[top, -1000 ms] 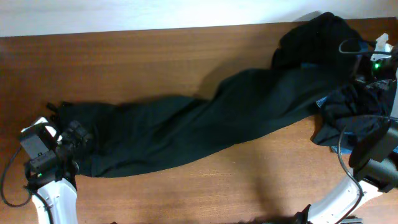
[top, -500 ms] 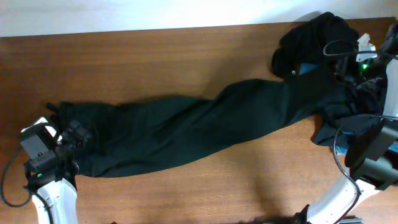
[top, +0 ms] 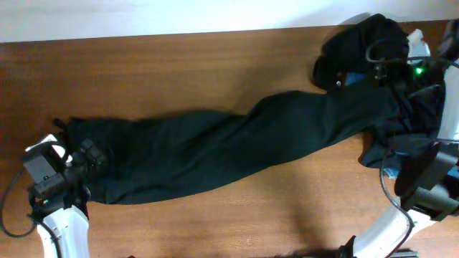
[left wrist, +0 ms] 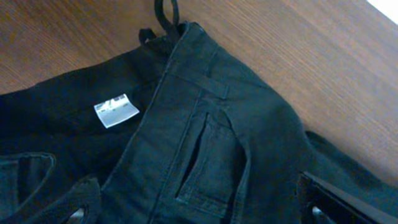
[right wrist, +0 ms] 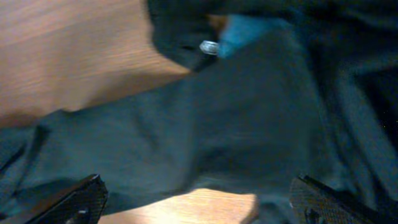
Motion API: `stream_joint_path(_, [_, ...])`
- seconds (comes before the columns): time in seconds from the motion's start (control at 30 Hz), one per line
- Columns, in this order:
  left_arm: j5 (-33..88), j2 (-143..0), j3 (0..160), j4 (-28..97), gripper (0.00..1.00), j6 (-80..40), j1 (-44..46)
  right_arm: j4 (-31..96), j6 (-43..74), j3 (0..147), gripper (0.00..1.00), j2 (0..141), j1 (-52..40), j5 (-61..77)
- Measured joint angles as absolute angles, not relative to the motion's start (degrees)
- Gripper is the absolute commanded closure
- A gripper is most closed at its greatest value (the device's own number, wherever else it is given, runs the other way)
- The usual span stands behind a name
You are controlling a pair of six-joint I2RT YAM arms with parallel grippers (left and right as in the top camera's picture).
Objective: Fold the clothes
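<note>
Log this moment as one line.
left tool: open, above trousers waistband | right tool: open, above legs near pile | trousers: stretched out, unfolded

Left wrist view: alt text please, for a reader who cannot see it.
Black trousers lie on a wooden table, their waistband end filling the frame, with a white label, a belt loop and a slit pocket. The left gripper is open, its dark fingertips at the bottom corners above the fabric.
</note>
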State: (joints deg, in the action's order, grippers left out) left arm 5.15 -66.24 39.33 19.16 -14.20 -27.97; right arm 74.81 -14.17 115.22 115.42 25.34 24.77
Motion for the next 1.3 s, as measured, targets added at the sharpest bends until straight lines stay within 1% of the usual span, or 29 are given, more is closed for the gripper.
stream_joint_path(0.1, [5.1, -66.24, 39.33, 20.1, 0.01, -12.99, -27.97, 75.9, -15.07, 116.16, 0.01, 114.39, 20.16, 24.4])
stream_joint_path(0.23, [2.15, -66.37, 39.33, 22.72, 0.01, -12.86, -27.97, 77.17, -15.31, 116.22, 0.01, 114.26, 13.34, 22.65])
stream_joint_path(0.37, [0.38, -69.25, 39.4, 23.9, 0.01, -13.52, -27.97, 77.23, -15.42, 116.22, 0.01, 114.26, 7.46, 20.95])
stream_joint_path(0.6, [-0.45, -77.73, 39.55, 24.86, 0.01, -16.14, -27.97, 77.38, -15.44, 116.22, 0.01, 114.26, 2.02, 19.46])
stream_joint_path(0.9, [-0.95, -90.17, 41.63, 19.64, 0.01, -16.73, -27.79, 77.67, -15.46, 116.22, 0.01, 114.26, -0.64, 19.31])
stream_joint_path(1.3, [-3.16, -104.68, 56.86, 17.28, 0.01, -15.77, -27.81, 78.02, -15.46, 116.22, 0.01, 114.26, -0.64, 19.31])
